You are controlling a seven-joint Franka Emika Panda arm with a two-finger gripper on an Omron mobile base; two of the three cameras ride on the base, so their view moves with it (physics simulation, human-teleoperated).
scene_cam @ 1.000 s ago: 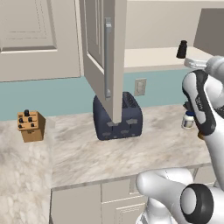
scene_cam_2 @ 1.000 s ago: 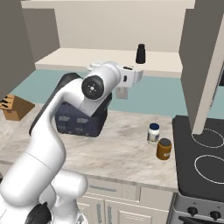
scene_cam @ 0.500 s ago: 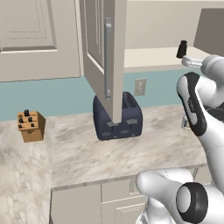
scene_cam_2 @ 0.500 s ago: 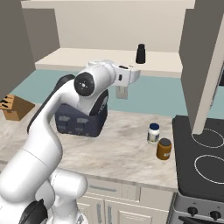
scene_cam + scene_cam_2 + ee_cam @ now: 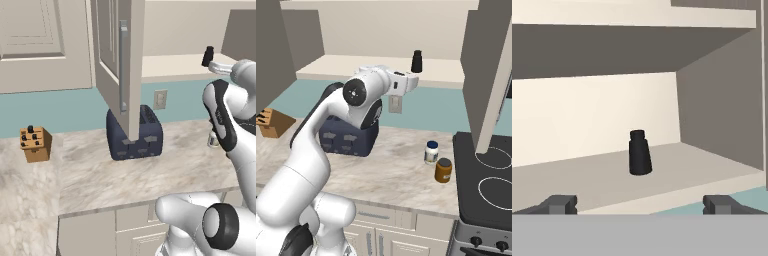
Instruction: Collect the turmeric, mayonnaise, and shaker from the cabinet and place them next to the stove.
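Raised since earlier, spread gripper [image 5: 640,204] faces shelved shaker [image 5: 639,152]; mayonnaise [image 5: 431,152], turmeric [image 5: 443,170] beside stove [image 5: 491,185]

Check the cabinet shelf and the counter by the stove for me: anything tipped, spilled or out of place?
Nothing stands out. The shaker stands upright on the cabinet shelf; the mayonnaise and turmeric stand upright on the counter beside the stove.

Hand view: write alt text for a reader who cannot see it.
A small black shaker stands upright on the cream shelf of the open cabinet. The open end effector faces it from in front of the shelf edge, fingertips wide apart, touching nothing.
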